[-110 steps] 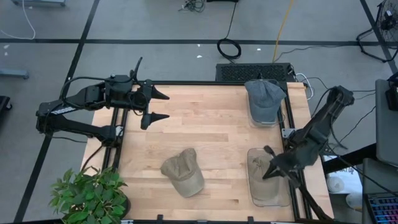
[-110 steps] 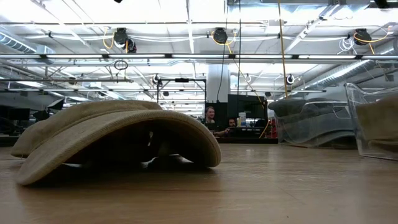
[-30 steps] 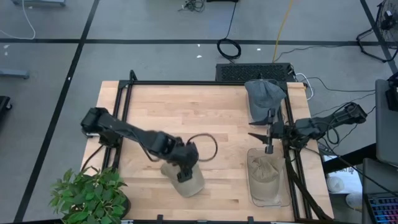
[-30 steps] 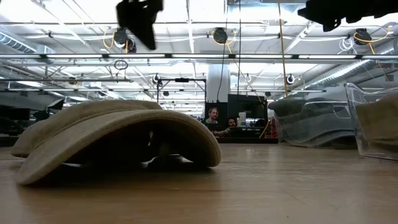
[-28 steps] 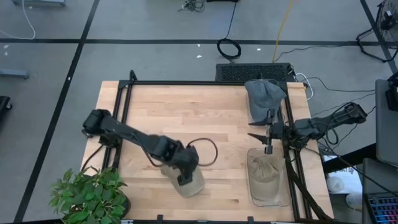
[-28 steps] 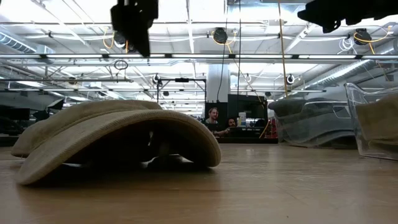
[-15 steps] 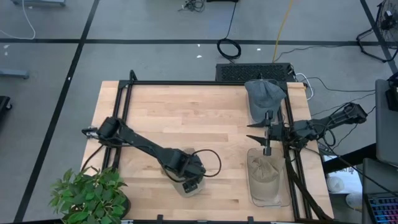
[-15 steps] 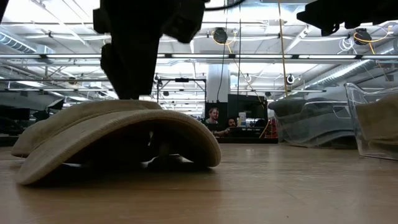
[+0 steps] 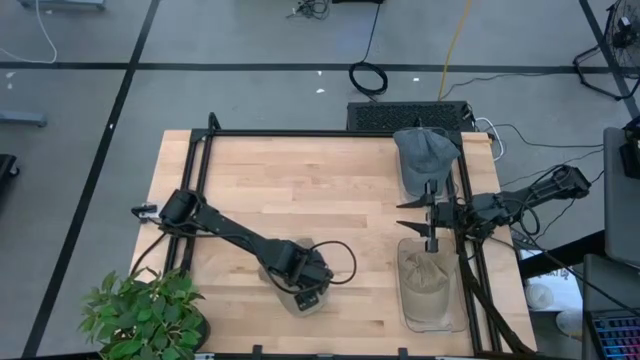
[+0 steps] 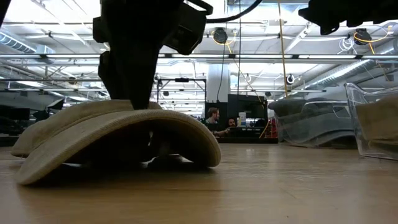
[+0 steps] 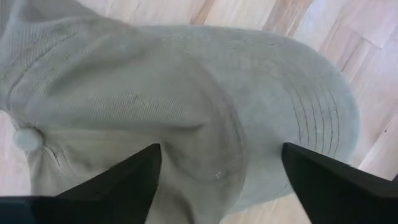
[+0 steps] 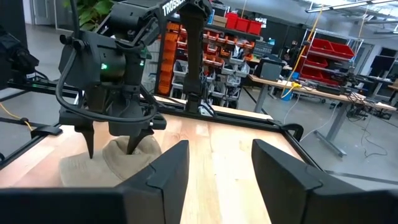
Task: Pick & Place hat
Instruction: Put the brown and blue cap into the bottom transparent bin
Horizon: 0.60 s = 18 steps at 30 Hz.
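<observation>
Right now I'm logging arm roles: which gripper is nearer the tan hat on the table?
Left. The left gripper is down over the tan hat; the right gripper hovers far off by the bins.

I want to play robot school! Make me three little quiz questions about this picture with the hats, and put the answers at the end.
1. True or false: the left gripper has its fingers spread open over the tan hat on the table.
2. How many hats already sit in the clear bins on the table's right side?
A. none
B. one
C. two
3. Fill in the blank: the right gripper waits in the air between the two ____.

Key:
1. True
2. C: a blue-grey hat in the far bin and another tan hat in the near bin.
3. bins
</observation>
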{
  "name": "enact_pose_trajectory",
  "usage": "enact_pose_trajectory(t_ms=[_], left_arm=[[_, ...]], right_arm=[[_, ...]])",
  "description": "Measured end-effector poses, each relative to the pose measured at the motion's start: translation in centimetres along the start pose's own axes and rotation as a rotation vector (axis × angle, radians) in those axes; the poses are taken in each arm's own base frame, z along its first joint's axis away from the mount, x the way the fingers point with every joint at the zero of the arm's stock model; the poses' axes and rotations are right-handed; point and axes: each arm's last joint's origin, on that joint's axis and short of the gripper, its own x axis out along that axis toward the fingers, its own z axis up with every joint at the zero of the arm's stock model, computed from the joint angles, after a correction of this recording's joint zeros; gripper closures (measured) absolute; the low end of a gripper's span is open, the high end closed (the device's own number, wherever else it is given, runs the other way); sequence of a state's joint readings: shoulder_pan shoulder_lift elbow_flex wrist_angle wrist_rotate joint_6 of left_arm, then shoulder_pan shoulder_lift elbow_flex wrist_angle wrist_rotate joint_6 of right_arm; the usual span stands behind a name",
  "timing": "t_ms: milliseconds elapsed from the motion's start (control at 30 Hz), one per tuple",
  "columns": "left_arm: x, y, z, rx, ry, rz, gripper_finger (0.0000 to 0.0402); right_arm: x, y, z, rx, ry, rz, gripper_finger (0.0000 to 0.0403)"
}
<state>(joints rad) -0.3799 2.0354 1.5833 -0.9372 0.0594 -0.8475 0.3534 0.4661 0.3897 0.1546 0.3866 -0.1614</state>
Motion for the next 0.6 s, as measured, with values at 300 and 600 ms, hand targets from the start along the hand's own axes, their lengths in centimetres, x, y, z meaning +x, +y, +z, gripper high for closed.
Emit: enact_pose_trajectory(t_ms=[300,600], left_arm=[[0.0,0.4,0.3,0.031,0.013,-0.006,0.0280],[-0.5,1.3,1.1,0.107,0.055,-0.037,0.0388]], right_arm=[[0.0,0.0,0.0,0.008,0.001,0.000,0.0243],[0.0,0.0,-0.1,0.015,0.010,0.001,0.0247]])
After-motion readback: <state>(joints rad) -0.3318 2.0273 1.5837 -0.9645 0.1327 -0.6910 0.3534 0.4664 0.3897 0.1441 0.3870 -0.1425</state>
